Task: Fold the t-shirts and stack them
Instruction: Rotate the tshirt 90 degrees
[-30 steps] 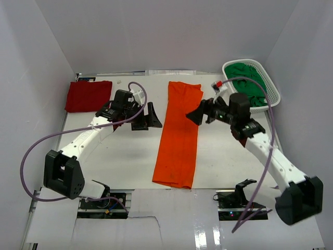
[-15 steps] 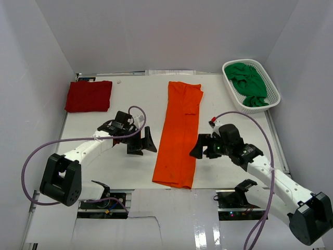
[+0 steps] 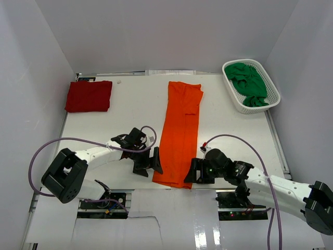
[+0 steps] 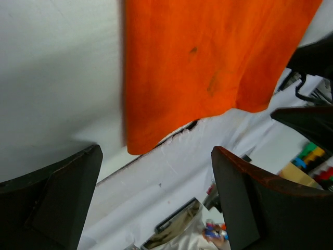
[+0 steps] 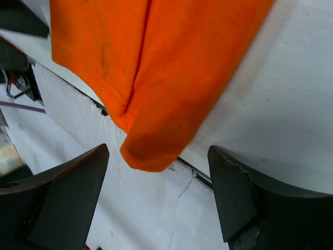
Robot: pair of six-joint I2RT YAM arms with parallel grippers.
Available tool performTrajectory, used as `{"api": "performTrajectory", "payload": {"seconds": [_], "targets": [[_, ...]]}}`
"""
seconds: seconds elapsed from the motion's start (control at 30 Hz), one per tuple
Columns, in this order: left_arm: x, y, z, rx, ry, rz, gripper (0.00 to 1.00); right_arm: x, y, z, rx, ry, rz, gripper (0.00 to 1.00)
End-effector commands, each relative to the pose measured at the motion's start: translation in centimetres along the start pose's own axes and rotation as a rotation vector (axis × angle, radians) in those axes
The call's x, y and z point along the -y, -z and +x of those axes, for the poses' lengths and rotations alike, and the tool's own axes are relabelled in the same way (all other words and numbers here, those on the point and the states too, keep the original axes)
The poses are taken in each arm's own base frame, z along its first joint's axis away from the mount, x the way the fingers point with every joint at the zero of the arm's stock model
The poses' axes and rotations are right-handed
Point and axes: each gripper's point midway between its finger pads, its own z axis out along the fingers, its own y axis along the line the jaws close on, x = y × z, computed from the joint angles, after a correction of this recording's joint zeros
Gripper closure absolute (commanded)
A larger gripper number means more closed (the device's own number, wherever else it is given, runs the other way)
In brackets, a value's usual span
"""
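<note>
My left gripper (image 3: 150, 164) and right gripper (image 3: 191, 173) gape empty, flanking the shirt's (image 3: 179, 135) hem at the table's (image 3: 104, 122) near edge, ready to pinch.

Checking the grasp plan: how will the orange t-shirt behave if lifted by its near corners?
Probably floppy: the orange t-shirt lies flat in a long strip, its near end seemingly drooping over the table edge. Likely light; lifted there, its middle should sag.

Plain bright orange t-shirt (image 3: 179, 130) with faint darker smudges near its hem, plain dark red t-shirt (image 3: 89, 96), green t-shirt (image 3: 248, 83) in white mesh basket (image 3: 238, 107), white table (image 3: 125, 104), lilac cable (image 3: 78, 139), white-and-black arm (image 3: 93, 155).
</note>
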Motion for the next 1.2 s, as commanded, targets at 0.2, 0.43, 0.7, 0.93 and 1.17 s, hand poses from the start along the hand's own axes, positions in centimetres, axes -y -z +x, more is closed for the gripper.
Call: {"api": "performTrajectory", "payload": {"seconds": [0.2, 0.43, 0.7, 0.93, 1.17], "targets": [[-1.8, -1.3, 1.6, -0.015, 0.085, -0.034, 0.04, 0.4, -1.2, 0.1, 0.036, -0.092, 0.003, 0.32], [-3.6, -2.0, 2.6, -0.008, 0.132, -0.071, 0.21, 0.6, -1.7, 0.8, 0.013, -0.104, 0.013, 0.46], [-4.2, -2.5, 3.3, -0.024, 0.146, -0.079, 0.48, 0.9, -2.1, 1.6, -0.009, -0.114, 0.017, 0.64], [-5.2, -3.0, 3.3, -0.019, 0.155, -0.114, 0.48, 0.7, -2.0, 1.9, -0.017, -0.107, 0.010, 0.69], [-6.4, -2.5, 2.1, 0.063, 0.172, -0.206, 0.48, 0.3, -1.9, 1.9, -0.010, -0.103, 0.005, 0.67]]}}
